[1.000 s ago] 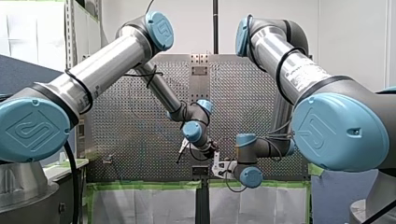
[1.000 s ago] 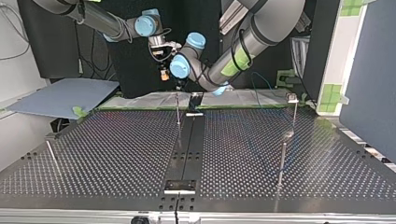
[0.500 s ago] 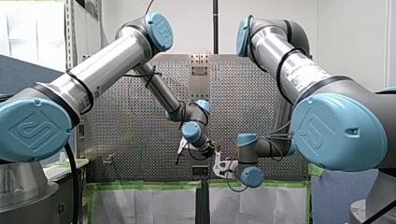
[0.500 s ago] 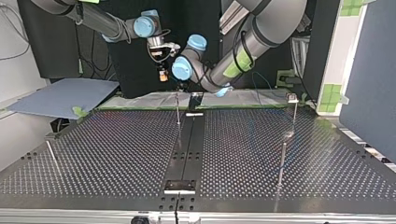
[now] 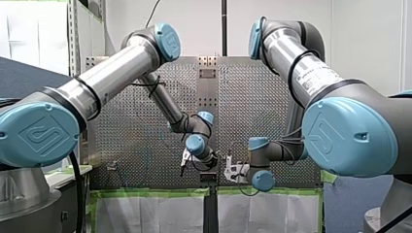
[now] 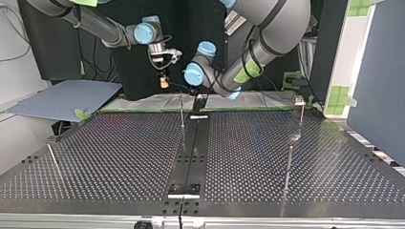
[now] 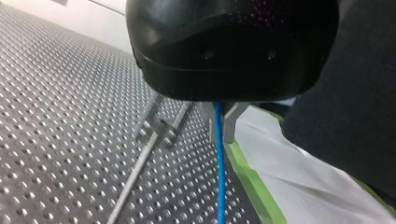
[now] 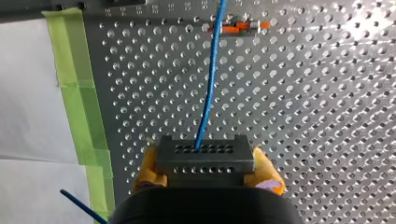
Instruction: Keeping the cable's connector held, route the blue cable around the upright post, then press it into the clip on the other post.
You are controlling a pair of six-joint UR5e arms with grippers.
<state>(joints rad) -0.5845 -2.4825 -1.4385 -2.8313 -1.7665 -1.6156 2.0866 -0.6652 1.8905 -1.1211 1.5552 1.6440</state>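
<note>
Grip on both ends: pinches blue cable between left gripper's metal fingers, clamps grey connector block between right gripper's yellow pads, over perforated table.

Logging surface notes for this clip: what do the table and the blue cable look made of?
The perforated table: bare metal, probably aluminium; grey, dull sheen, regular drilled holes. The blue cable: likely plastic-jacketed; smooth, uniform colour, bends gently.
</note>
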